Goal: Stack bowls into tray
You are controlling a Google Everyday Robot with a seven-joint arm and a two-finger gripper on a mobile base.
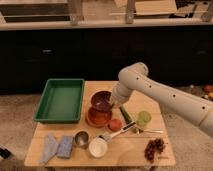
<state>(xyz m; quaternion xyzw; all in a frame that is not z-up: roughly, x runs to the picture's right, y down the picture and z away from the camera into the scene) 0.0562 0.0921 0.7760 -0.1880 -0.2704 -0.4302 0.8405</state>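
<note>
The dark maroon bowl (102,100) sits tilted on or just above the wider orange-brown terracotta bowl (99,117) near the middle of the wooden table. The green tray (60,99) stands to their left with nothing in it. My gripper (114,103) comes in from the right on the white arm and is at the maroon bowl's right rim. The arm's wrist hides the gripper's tips.
On the table (130,150) lie a small white bowl (98,147), a small metal cup (81,139), a blue cloth, a blue sponge, a red round thing (115,124), a green cup (144,118), grapes (155,148) and utensils. Dark cabinets stand behind.
</note>
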